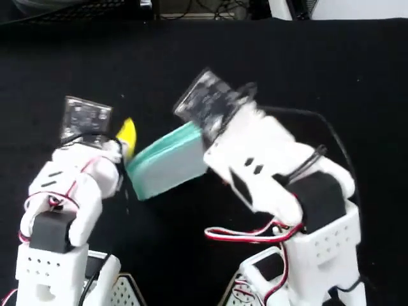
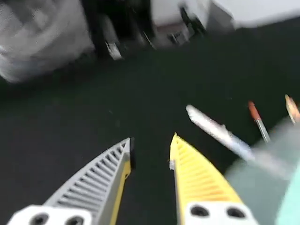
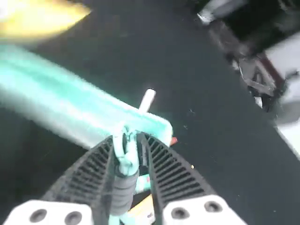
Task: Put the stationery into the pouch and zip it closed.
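Your right pincer [image 3: 127,138] is clamped tight on a teal tab [image 3: 125,154] at one end of the pouch [image 3: 70,112]; you cannot tell whether it is the zip pull. At the pouch's other end your left pincer [image 2: 151,139] stands half open, holding nothing. Beyond the pouch, on the black counter [image 1: 191,57], lie a white pen [image 2: 215,131], an orange-tipped pen [image 2: 258,122] and a second orange tip [image 2: 291,108], blurred and cut off.
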